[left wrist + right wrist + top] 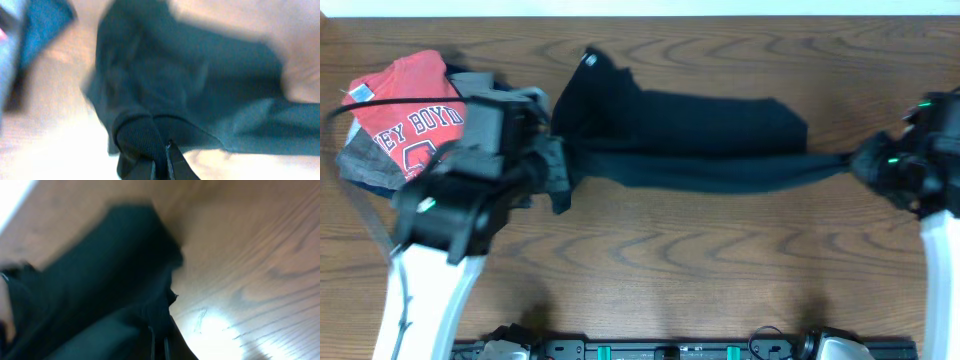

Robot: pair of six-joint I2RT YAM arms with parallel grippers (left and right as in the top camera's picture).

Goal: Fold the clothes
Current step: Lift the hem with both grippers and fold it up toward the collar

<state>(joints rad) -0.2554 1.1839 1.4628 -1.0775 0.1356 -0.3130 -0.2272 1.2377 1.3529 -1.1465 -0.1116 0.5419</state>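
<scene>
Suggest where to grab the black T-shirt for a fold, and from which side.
Probably its two narrow ends, coming in from left and right: the black T-shirt lies stretched in a long band, bunched where the left gripper and right gripper clamp it.

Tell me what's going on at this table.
Two robot arms are holding a black T-shirt stretched between them over the wooden table. The left gripper is shut on one end and the right gripper is shut on the other, pulling the shirt into a long band. It is not yet folded. At the left, a red T-shirt with white lettering lies on grey and navy garments.
</scene>
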